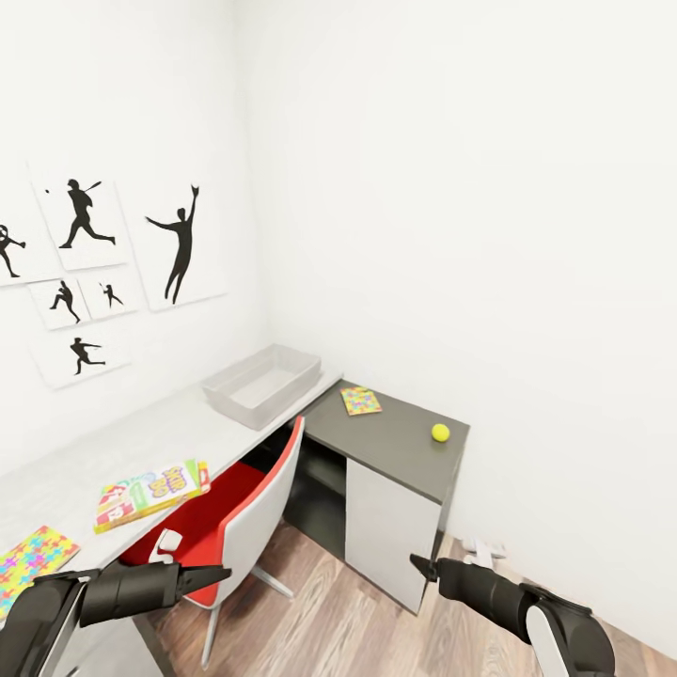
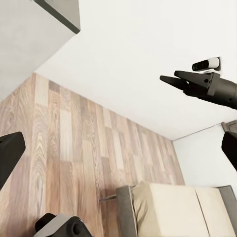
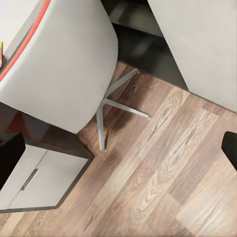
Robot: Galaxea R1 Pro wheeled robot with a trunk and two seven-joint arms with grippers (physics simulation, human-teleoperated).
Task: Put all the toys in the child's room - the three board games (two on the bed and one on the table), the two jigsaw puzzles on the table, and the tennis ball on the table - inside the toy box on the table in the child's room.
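The light grey toy box (image 1: 261,384) stands empty at the far end of the pale table (image 1: 113,442). On the table's near part lie the long Skip-Bo board game (image 1: 150,493) and a jigsaw puzzle (image 1: 33,560). A second jigsaw puzzle (image 1: 361,401) and the yellow tennis ball (image 1: 440,432) rest on the lower dark grey cabinet (image 1: 400,442). My left gripper (image 1: 224,571) hovers open in front of the chair, nothing in it. My right gripper (image 1: 415,562) hangs open and empty over the floor before the cabinet, and its fingers (image 2: 170,79) also appear in the left wrist view.
A red and white chair (image 1: 235,512) is tucked under the table between my arms. Wooden floor (image 3: 163,187) lies below. White walls close the corner behind the table. A bed (image 2: 173,210) with a cream mattress lies across the floor in the left wrist view.
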